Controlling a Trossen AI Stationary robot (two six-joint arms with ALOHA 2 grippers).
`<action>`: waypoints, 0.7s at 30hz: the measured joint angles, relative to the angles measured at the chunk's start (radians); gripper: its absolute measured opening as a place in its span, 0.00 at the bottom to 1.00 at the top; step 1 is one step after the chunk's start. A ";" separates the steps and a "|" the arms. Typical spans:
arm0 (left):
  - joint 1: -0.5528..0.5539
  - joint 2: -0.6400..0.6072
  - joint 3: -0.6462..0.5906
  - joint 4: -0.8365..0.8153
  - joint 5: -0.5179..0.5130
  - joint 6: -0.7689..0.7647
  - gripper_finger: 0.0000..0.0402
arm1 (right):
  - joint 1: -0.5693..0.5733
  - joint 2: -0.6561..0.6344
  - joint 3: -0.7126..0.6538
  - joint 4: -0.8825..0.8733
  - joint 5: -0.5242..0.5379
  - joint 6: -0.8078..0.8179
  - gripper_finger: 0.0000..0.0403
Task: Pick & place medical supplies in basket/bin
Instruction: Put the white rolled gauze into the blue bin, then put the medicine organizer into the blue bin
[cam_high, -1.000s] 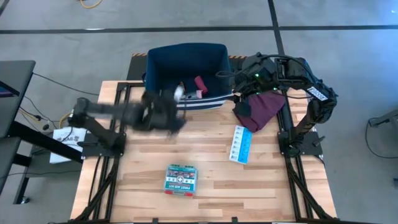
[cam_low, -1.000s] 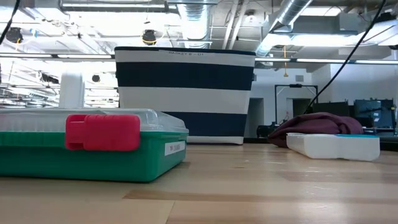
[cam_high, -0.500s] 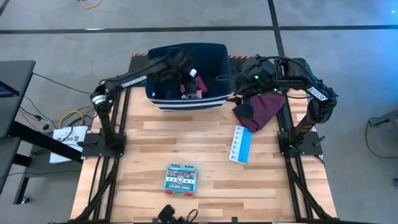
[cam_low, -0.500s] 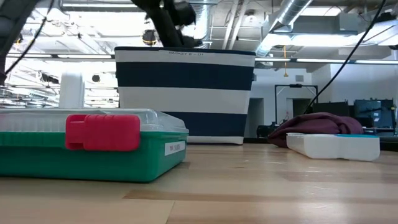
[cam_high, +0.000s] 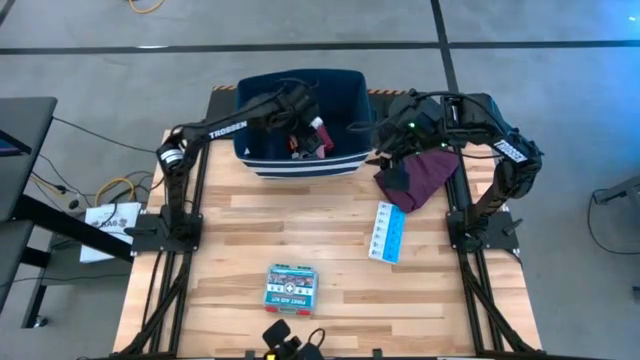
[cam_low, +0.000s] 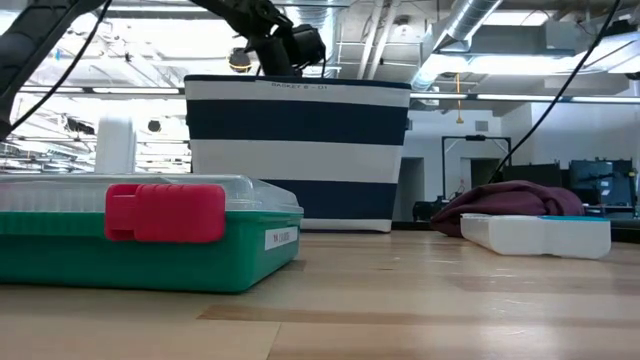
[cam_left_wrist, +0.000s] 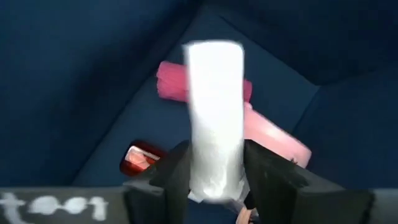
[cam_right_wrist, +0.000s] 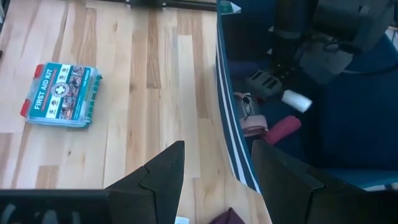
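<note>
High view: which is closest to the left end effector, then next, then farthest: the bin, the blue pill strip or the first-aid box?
From the left end effector:
1. Bin, right around it.
2. Pill strip, on the table's right side.
3. First-aid box, near the front edge.

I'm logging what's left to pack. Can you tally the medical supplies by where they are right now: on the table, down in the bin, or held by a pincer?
On the table: 2, first-aid box and pill strip
Held over the bin by left pincer: 1, white stick
Visible lying in bin: 3, pink oblong, pink tub, red-capped bottle
Total: 6
</note>
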 joint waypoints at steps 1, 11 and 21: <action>0.000 -0.003 0.006 -0.001 0.001 0.000 0.35 | 0.000 0.000 0.000 0.000 0.000 0.010 0.45; -0.045 -0.031 0.272 -0.167 0.024 -0.012 0.37 | 0.000 0.000 0.000 -0.032 0.001 0.049 0.45; -0.200 -0.091 0.522 -0.470 -0.100 -0.015 0.36 | 0.024 0.000 0.001 -0.060 -0.034 0.118 0.45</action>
